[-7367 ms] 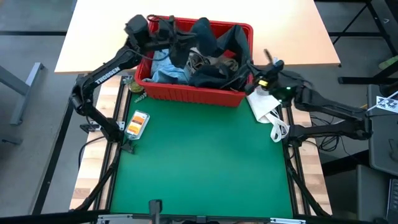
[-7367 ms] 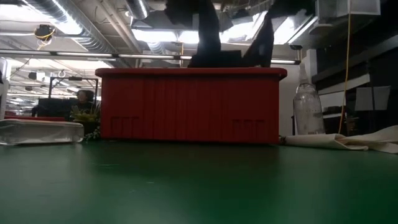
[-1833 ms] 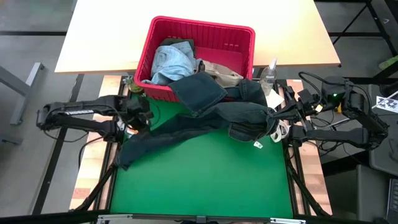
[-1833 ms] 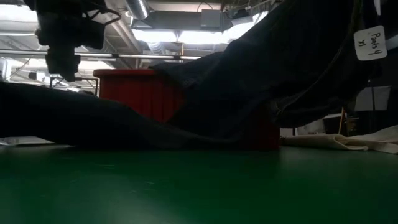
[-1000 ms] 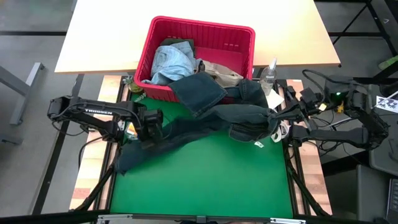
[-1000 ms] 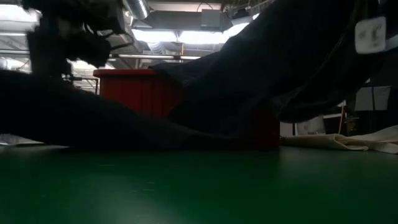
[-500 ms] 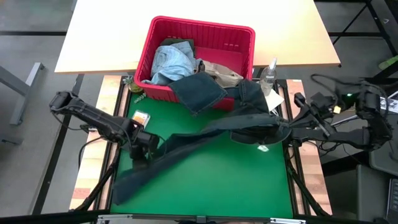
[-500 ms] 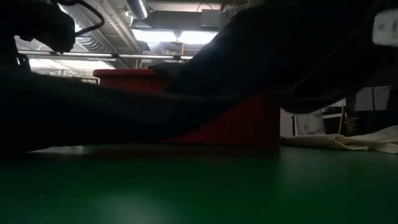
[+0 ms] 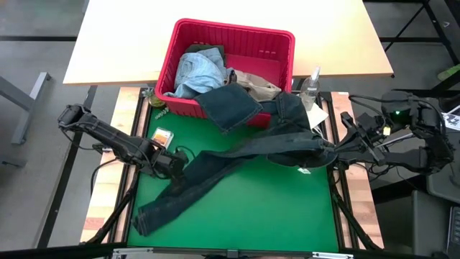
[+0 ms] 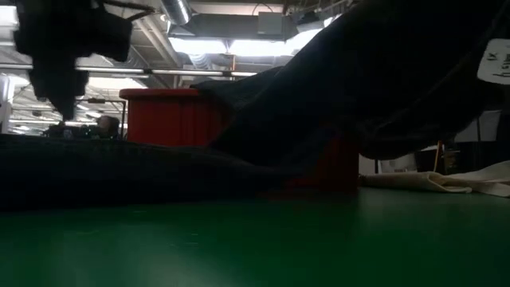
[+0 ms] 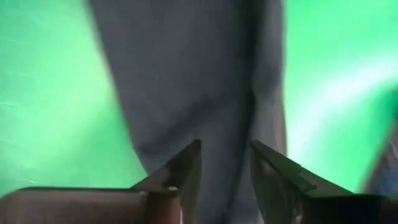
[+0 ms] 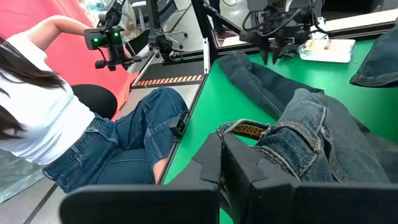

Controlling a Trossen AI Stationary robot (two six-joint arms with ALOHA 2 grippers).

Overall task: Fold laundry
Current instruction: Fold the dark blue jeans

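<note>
Left hand (image 9: 175, 161) sits low at the table's (image 9: 244, 223) left edge, fingers (image 11: 184, 172) parted over the dark navy jeans (image 9: 215, 169), nothing pinched: it looks like a release, with one leg lying flat toward the front-left corner. Jeans run diagonally across the table, from that corner up to the right edge; the other leg still drapes over the front wall of the red basket (image 9: 215, 108) at the back edge. Light blue denim (image 9: 198, 72) and a beige khaki piece (image 9: 255, 80) wait in the basket.

Right hand (image 9: 332, 148) at the right edge is clenched on the jeans' waistband (image 12: 249, 130), cloth partly lifted.

To spread well, I'd regrip the left side further up the leg, pull the other leg clear of the basket, keep tension between both hands and lay it flat mid-table. Low view is mostly blocked by fabric, so I can't judge wrinkles.
</note>
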